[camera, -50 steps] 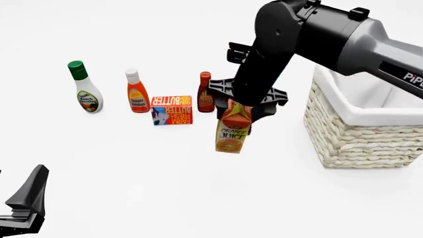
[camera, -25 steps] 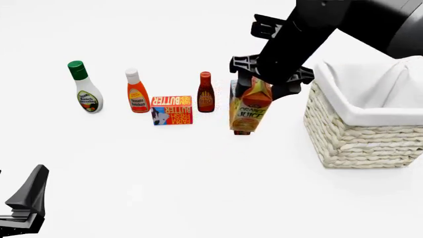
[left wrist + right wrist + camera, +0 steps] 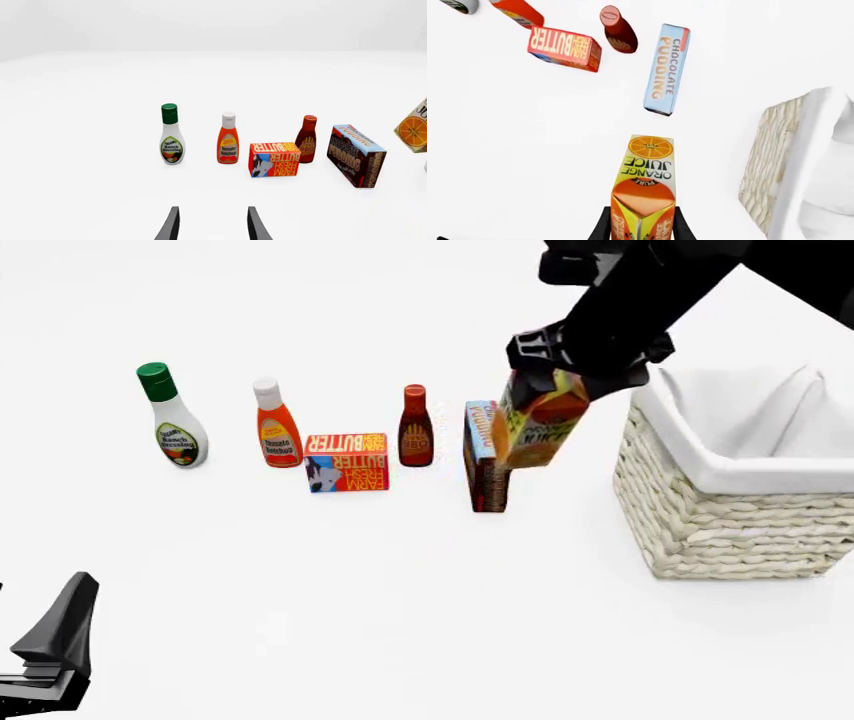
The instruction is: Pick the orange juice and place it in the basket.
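Note:
The orange juice carton (image 3: 539, 422) hangs tilted in the air, held at its gable top by my right gripper (image 3: 574, 365), just left of the cream wicker basket (image 3: 727, 510) and above the table. In the right wrist view the carton (image 3: 644, 187) sits between the fingers (image 3: 602, 227), with the basket's wall (image 3: 774, 150) beside it. A corner of the carton shows in the left wrist view (image 3: 415, 131). My left gripper (image 3: 211, 227) is open and empty, low at the near left of the table (image 3: 51, 645).
A ranch dressing bottle (image 3: 172, 418), a tomato ketchup bottle (image 3: 276, 425), a butter box (image 3: 347, 462), a dark red sauce bottle (image 3: 415, 427) and a chocolate pudding box (image 3: 485, 455) stand in a row left of the basket.
My right gripper has lifted the orange juice carton up and to the right, toward the basket. The pudding box behind it has come into view. The left arm has not moved.

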Controlling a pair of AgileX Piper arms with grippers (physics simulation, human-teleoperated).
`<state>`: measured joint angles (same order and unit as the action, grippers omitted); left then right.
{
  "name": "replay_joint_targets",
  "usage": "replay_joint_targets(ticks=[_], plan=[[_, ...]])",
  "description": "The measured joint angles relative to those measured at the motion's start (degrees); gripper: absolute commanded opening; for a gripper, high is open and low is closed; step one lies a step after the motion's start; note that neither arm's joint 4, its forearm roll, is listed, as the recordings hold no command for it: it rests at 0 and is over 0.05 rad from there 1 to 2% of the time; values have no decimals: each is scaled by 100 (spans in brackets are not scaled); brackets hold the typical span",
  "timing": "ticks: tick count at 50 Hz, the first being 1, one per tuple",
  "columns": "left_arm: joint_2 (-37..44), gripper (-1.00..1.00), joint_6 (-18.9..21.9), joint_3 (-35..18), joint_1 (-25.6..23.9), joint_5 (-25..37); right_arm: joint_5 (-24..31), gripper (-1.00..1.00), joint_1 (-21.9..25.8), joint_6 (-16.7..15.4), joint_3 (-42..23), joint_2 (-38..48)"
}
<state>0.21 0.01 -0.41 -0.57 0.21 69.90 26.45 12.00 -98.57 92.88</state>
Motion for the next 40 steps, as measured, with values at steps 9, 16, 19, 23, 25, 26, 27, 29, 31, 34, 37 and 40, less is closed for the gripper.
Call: replay_joint_targets(ticks=[9,16,19,23,25,26,27,29,31,34,37,40], plan=[[0,100,0,0,0,0,0,-100,-190,-587,-99,-60],[0,100,0,0,0,0,0,-100,-271,-907,-249,-103],[0,100,0,0,0,0,0,-100,-298,-1002,-299,-119],[0,100,0,0,0,0,0,-100,-322,-1090,-372,-138],[0,100,-1,0,0,0,0,-100,-335,-1123,-402,-148],[0,100,-1,0,0,0,0,-100,-343,-1143,-423,-152],[0,100,-1,0,0,0,0,-100,-350,-1158,-439,-158],[0,100,-1,0,0,0,0,-100,-376,-1203,-474,-172],[0,100,-1,0,0,0,0,-100,-409,-1248,-509,-191],[0,100,-1,0,0,0,0,-100,-464,-1315,-566,-224],[0,100,-1,0,0,0,0,-100,-517,-1372,-608,-258],[0,100,0,0,0,0,0,-100,-579,-1434,-644,-294]])
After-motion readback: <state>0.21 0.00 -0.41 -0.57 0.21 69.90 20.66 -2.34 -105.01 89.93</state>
